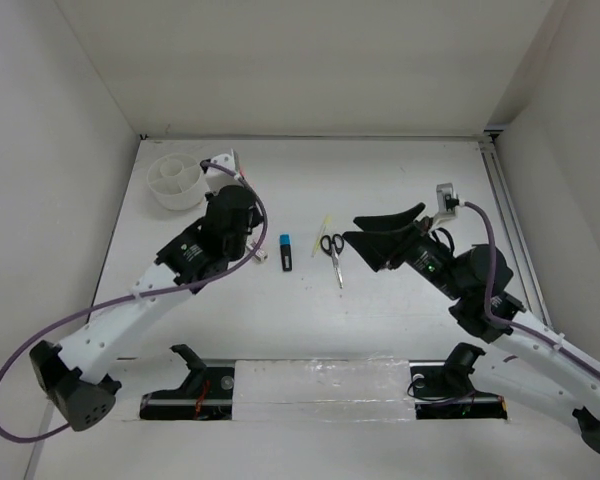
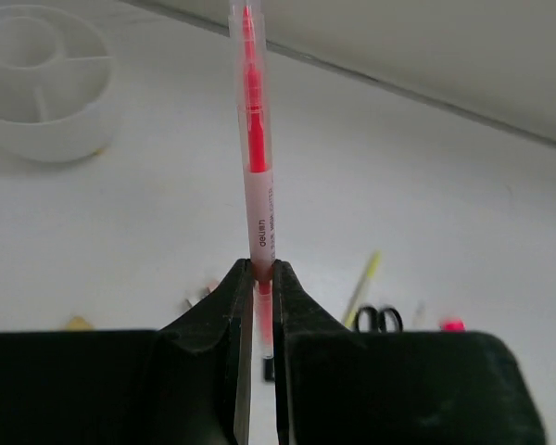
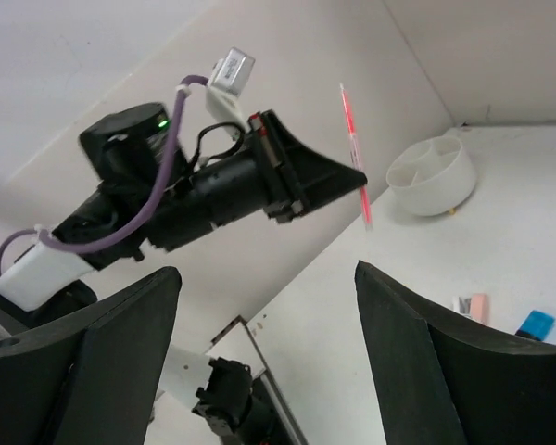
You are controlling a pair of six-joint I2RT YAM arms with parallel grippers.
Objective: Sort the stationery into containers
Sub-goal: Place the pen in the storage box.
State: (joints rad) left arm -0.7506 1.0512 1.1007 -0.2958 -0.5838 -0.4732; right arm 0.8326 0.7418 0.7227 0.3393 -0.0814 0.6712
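Left gripper [image 2: 259,283] (foreground) was clamped on the lower end of the pink pen [image 2: 257,139]. The pen stood roughly upright between its jaws, clear of the table [image 2: 426,204] and near the white divided cup [image 2: 56,139]. Right gripper [image 3: 267,278] had its jaws wide apart, holding nothing. Scissors [image 1: 332,245], a blue-capped marker [image 1: 286,251] and a pale-yellow stick [image 1: 325,225] lay on the table between the arms.
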